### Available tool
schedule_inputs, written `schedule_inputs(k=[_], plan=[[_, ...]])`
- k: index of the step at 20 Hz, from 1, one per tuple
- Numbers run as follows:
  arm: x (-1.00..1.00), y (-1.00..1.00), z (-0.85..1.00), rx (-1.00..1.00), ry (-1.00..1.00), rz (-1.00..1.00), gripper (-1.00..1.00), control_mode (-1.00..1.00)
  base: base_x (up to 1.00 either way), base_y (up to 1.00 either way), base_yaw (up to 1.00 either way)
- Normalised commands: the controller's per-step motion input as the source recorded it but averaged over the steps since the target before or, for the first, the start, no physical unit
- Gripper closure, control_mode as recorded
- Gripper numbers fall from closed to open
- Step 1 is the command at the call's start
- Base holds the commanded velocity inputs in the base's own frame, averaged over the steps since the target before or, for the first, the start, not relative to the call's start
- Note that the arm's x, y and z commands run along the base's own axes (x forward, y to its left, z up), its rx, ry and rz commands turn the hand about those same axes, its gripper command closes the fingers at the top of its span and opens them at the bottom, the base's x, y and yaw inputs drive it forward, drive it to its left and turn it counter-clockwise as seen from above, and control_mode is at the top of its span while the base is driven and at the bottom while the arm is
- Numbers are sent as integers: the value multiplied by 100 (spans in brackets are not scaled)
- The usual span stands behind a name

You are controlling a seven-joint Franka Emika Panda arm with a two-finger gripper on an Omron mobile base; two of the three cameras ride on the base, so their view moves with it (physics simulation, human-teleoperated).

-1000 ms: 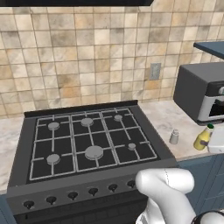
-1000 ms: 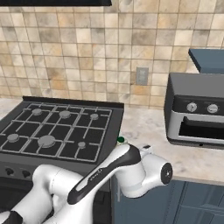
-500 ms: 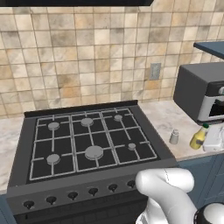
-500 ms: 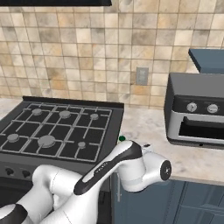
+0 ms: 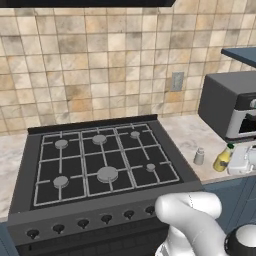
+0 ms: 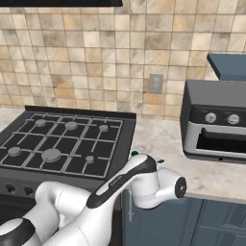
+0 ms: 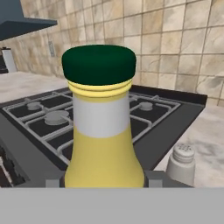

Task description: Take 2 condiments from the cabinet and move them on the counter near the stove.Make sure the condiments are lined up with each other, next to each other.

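Bare counter stretches between the stove and a dark toaster oven, open to the tiled wall behind. Near the front edge, a shaker and a yellow bottle stand close together, leaving a narrow gap. The toaster oven blocks the right side. Above the stove grates the space is open. A blue cabinet overhangs the toaster oven.

You face a wall of beige and tan tiles with a grey socket plate set in it. A grey toaster oven with two knobs stands at your right; lighting is flat and even
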Motion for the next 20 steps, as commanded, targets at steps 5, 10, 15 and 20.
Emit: schedule_inputs(k=[5, 10, 15, 20], plan=[[16, 0, -13, 0, 0, 0, 100, -100, 0, 0, 0], [17, 0, -13, 0, 0, 0, 100, -100, 0, 0, 0], [18, 0, -10, 0, 0, 0, 100, -100, 0, 0, 0], [14, 0, -9, 0, 1, 0, 100, -100, 0, 0, 0]])
